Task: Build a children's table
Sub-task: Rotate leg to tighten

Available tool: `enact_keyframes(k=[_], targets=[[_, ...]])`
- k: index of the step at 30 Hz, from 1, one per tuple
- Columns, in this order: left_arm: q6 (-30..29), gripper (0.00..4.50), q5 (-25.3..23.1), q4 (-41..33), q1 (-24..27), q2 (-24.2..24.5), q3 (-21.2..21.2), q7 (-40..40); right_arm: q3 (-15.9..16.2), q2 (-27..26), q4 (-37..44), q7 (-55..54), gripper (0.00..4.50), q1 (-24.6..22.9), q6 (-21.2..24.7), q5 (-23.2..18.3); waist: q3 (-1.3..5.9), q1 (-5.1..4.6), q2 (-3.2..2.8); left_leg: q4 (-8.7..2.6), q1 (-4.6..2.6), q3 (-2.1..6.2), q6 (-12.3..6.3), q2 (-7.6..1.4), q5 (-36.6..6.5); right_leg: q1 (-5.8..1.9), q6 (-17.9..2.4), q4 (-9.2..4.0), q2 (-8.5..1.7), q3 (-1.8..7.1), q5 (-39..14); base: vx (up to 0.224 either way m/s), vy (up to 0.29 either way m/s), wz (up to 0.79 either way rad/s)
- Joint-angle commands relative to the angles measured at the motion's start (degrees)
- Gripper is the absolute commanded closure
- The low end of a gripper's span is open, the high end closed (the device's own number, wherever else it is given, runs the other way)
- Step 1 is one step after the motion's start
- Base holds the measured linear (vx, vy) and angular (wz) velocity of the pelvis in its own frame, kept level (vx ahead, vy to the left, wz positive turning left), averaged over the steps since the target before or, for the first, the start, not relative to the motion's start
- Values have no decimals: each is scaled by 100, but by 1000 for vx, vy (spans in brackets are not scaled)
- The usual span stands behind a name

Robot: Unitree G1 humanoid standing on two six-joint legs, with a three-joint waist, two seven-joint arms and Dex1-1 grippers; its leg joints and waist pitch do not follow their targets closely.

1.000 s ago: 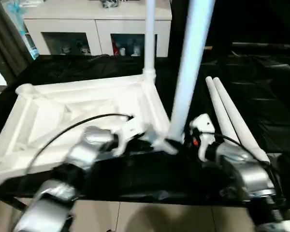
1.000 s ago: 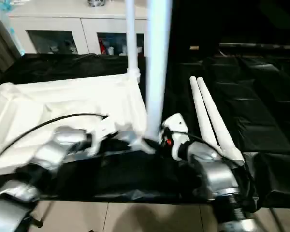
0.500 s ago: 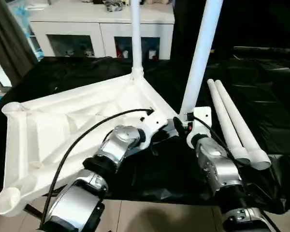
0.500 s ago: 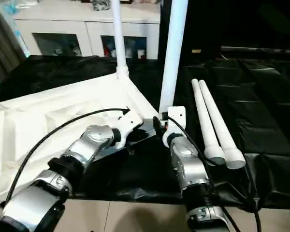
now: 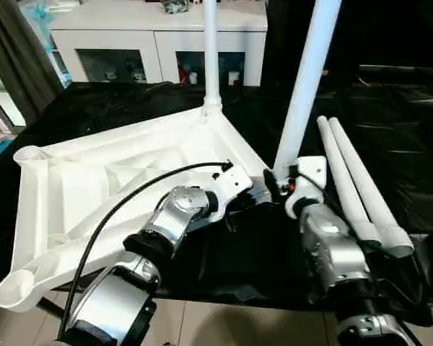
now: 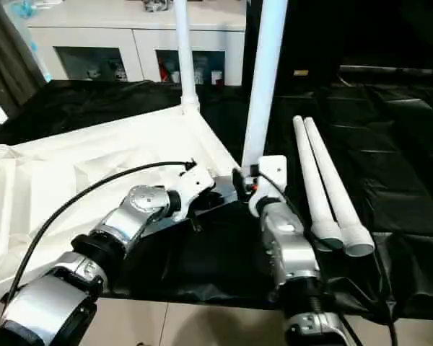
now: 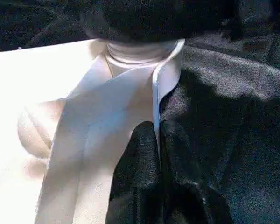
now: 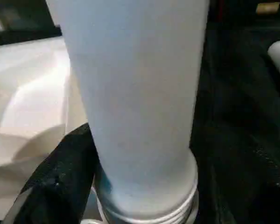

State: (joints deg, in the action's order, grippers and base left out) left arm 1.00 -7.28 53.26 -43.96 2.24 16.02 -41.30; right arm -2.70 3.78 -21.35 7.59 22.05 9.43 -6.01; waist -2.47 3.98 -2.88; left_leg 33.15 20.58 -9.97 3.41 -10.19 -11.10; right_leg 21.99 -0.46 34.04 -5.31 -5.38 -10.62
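Two loose legs from above; wrist-close, left jaws pinch the tabletop rim.

Hidden and cut-off parts around the tabletop corner

Both upright legs, the far leg and the near leg, run out past the top edge, so their upper ends are unseen. The right gripper sits in front of the near leg's base, and its fingers can be made out; the corner socket there is covered. The tabletop is cut off at the left edge in the right eye view. The small items behind the cabinet glass are too small to identify.
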Motion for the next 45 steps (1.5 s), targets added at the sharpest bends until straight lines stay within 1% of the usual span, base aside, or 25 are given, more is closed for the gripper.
enact_keyframes(k=[1,2,3,4,7,9,11,12,13,15,16,17,18,20,21,23,25,27,28,29,31,32,35,37,45], targets=[[265,390,256,-77,-82,-56,-210,-51,-39,155,539,254,67,-206,202,-125,351,16,118,-355,8,77,-506,-273,-748,-271,-1047,-452,-388,316,-1216,0,0,0],[271,385,316,-138,-106,-29,-300,-2,-8,270,925,444,67,-399,331,-184,376,32,94,-340,-2,84,-526,-291,-637,-262,-1084,-419,-393,322,-994,0,0,0],[271,382,316,-138,-106,-29,-300,-2,-8,270,925,444,67,-399,331,-184,396,53,103,-319,8,92,-634,-316,-397,-265,-1174,-345,-378,327,-414,0,0,0],[297,376,413,-259,-150,67,-469,96,98,498,1534,749,67,-720,475,-223,391,59,101,-303,68,107,-732,-297,-296,-300,-1237,-297,-366,310,-37,0,0,0],[333,342,415,-290,-186,132,-554,261,130,577,1736,876,67,-825,523,-279,449,59,112,-244,68,103,-898,-286,-125,-286,-1339,-233,-381,305,445,0,0,0],[313,337,414,-418,-206,319,-671,406,227,726,2019,1156,67,-979,566,-413,402,28,110,-236,97,77,-999,-270,-255,-263,-1417,-271,-380,291,289,0,0,0],[45,337,366,-895,-134,926,-1011,763,429,1055,2616,1883,67,-1366,680,-823,385,32,89,-261,91,88,-943,-295,-531,-287,-1330,-299,-368,284,-93,0,0,0],[45,337,366,-895,-134,926,-1011,763,429,1055,2616,1883,67,-1366,680,-823,386,35,86,-259,100,98,-936,-303,-530,-289,-1296,-291,-371,288,-96,0,0,0],[-171,337,252,-1300,24,1329,-1124,780,507,1199,2852,2160,67,-1550,720,-940,375,-2,71,-280,107,107,-883,-305,-589,-279,-1255,-293,-358,278,-179,0,0,0],[-171,337,252,-1300,24,1329,-1124,780,507,1199,2852,2160,67,-1550,720,-940,361,-39,62,-295,88,102,-791,-309,-716,-252,-1243,-319,-347,276,-383,0,0,0],[-595,336,-7,-1828,210,1761,-1221,866,576,1293,3032,2368,85,-1687,837,-1003,346,-45,47,-310,44,83,-631,-318,-882,-218,-1277,-350,-342,292,-684,0,0,0],[-761,336,-168,-2039,277,1947,-1248,936,606,1317,3073,2432,95,-1726,883,-1020,342,-46,40,-319,47,95,-579,-339,-912,-222,-1273,-333,-343,296,-708,0,0,0],[-796,336,-202,-2082,291,1986,-1253,950,611,1322,3081,2445,103,-1734,893,-1024,333,-56,24,-328,55,99,-534,-330,-937,-214,-1224,-338,-327,296,-773,0,0,0],[-1275,336,-854,-2486,441,2575,-1266,1175,690,1268,2999,2421,108,-1715,1016,-968,352,-66,34,-333,45,112,-422,-332,-866,-212,-1185,-301,-327,301,-669,0,0,0],[-1275,336,-854,-2486,441,2575,-1266,1175,690,1268,2999,2421,122,-1715,1016,-968,352,-66,34,-333,45,112,-422,-332,-866,-212,-1185,-301,-327,301,-669,0,0,0],[-1973,336,-1384,-2812,682,3206,-1252,1119,861,1207,2797,2300,146,-1604,1144,-761,333,-101,25,-338,59,112,-337,-302,-773,-201,-1184,-288,-312,304,-598,0,0,0],[-2635,336,-1573,-3222,1039,3786,-1147,917,1058,1219,2585,2221,156,-1450,1297,-602,336,-130,14,-344,51,110,-272,-295,-750,-201,-1234,-271,-309,307,-533,0,0,0],[-2725,336,-1593,-3296,1098,3863,-1130,890,1080,1221,2552,2208,172,-1425,1324,-579,327,-150,-1,-331,39,97,-269,-287,-788,-182,-1286,-289,-307,316,-517,0,0,0],[-2827,336,-1724,-3217,1174,4036,-1087,945,1112,1170,2384,2112,186,-1306,1394,-484,342,-96,24,-319,4,93,-269,-297,-795,-165,-1335,-278,-324,321,-531,0,0,0],[-2831,336,-1754,-3187,1185,4068,-1063,931,1118,1165,2361,2099,196,-1288,1403,-468,326,-85,13,-332,27,89,-260,-290,-809,-162,-1323,-286,-310,320,-564,0,0,0],[-2920,336,-1862,-3017,1260,4205,-983,840,1170,1137,2223,2046,216,-1177,1450,-380,323,-62,5,-336,1,88,-217,-292,-918,-140,-1290,-295,-311,324,-678,0,0,0],[-3020,365,-1889,-3003,1308,4236,-972,782,1195,1129,2178,2034,229,-1134,1470,-349,324,-56,7,-340,7,91,-169,-286,-976,-150,-1255,-293,-313,330,-712,0,0,0],[-3135,377,-1683,-2948,1447,4217,-902,540,1243,1033,2038,1981,250,-1006,1539,-345,333,-48,11,-347,16,103,-96,-291,-1006,-165,-1240,-278,-341,337,-668,0,0,0],[-2956,407,-1632,-2738,1431,4154,-841,525,1261,974,1954,1950,272,-957,1546,-338,334,-42,19,-340,24,101,-105,-273,-1035,-158,-1259,-291,-335,337,-651,0,0,0],[-2277,450,-1559,-1870,1326,3870,-586,422,1400,787,1414,1803,347,-692,1492,-151,358,-61,19,-327,33,106,-90,-261,-1026,-181,-1253,-282,-348,333,-567,0,0,0]])
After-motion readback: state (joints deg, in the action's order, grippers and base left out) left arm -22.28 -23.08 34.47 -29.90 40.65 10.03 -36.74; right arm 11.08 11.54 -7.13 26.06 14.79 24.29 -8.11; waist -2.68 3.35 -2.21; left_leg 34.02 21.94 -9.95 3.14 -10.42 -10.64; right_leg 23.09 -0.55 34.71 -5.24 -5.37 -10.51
